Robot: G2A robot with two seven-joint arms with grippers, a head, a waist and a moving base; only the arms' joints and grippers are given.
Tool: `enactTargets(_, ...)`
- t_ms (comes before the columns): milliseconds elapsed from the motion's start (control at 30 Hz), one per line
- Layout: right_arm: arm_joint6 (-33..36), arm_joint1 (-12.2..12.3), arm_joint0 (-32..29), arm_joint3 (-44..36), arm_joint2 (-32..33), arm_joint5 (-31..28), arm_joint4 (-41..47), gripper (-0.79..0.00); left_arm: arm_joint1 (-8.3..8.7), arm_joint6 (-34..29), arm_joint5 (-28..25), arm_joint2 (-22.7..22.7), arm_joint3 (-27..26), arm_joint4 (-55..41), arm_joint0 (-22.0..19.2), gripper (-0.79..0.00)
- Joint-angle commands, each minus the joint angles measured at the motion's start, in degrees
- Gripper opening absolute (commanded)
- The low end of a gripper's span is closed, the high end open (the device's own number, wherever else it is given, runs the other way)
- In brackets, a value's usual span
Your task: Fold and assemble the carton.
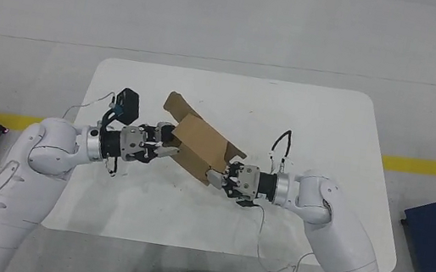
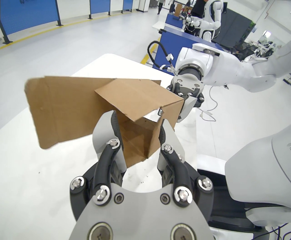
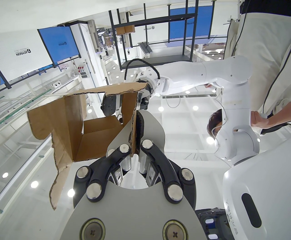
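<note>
Nearest, the right gripper [image 1: 218,174] has its jaws clamped on a wall at the near-right end of the carton [image 1: 200,143], hiding that edge. The left gripper [image 1: 170,148] has its jaws apart astride the carton's left end. The carton's long axis slants from near-right to far-left over the worktop [image 1: 314,125]; whether it touches the worktop is unclear.

A white rectangular table with rounded corners [image 1: 322,127] stands on pale grey floor [image 1: 220,16]. Small dark specks [image 2: 142,181] dot its top.
</note>
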Motion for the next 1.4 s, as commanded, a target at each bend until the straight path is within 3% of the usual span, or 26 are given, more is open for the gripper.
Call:
enactTargets(0,0.07,0.09,0.18,-0.16,-0.12,-0.02,-0.01,-0.785,0.26,-1.1,0.03,0.42,0.53,-1.07,-0.16,-0.406)
enactTargets(367,-0.66,0.62,1.31,-0.16,-1.71,0.0,0.33,-0.785,1.66,-5.57,0.03,3.16,-0.07,-4.15,-0.96,-0.382)
enactTargets(667,-0.86,1.07,1.58,0.04,-2.23,-0.33,-0.26,-0.785,2.63,-8.14,0.03,5.93,-1.04,-4.86,-1.76,-0.409)
enactTargets(700,-0.73,1.1,1.61,0.07,-2.25,-0.53,-0.37,-0.785,2.7,-7.92,0.03,6.22,-1.09,-5.12,-1.79,-0.431)
enactTargets(733,-0.56,1.14,1.62,0.12,-2.25,-0.74,-0.5,-0.785,2.78,-7.78,0.03,6.49,-1.08,-5.41,-1.86,-0.508)
enactTargets(767,-0.25,1.17,1.61,0.14,-2.2,-1.03,-0.59,-0.582,2.87,-7.61,0.03,6.65,-0.97,-5.68,-1.96,-0.656)
enactTargets(800,0.08,1.2,1.59,0.12,-2.13,-1.19,-0.77,-0.428,2.95,-7.39,0.03,6.79,-0.8,-5.95,-2.03,-0.785)
enactTargets(833,0.42,1.25,1.53,0.13,-2.03,-1.37,-0.97,-0.357,3.04,-7.3,0.03,7.01,-0.57,-6.28,-2.04,-0.785)
enactTargets(900,1.37,1.36,1.27,0.07,-1.59,-1.79,-1.27,-0.095,3.22,-7.26,0.03,7.32,0.24,-7.04,-2.17,-0.785)
enactTargets(933,2.1,1.43,1.03,-0.08,-1.2,-2.04,-1.5,0.0,3.29,-7.14,0.03,7.41,0.8,-7.51,-2.26,-0.785)
enactTargets(1067,6.36,1.91,-0.87,-1.35,2.17,-4.08,-3.16,0.0,3.41,-5.13,2.83,7.55,3.43,-12.47,-2.59,-0.785)
enactTargets(1200,15.04,2.31,-4.47,-3.71,7.4,-8.89,-5.88,0.0,3.44,-3.48,4.0,7.53,4.67,-17.28,-2.88,-0.785)
enactTargets(1367,15.04,2.31,-4.47,-3.71,7.4,-8.89,-5.88,0.0,3.44,-3.48,4.0,7.53,4.67,-17.28,-2.88,-0.785)
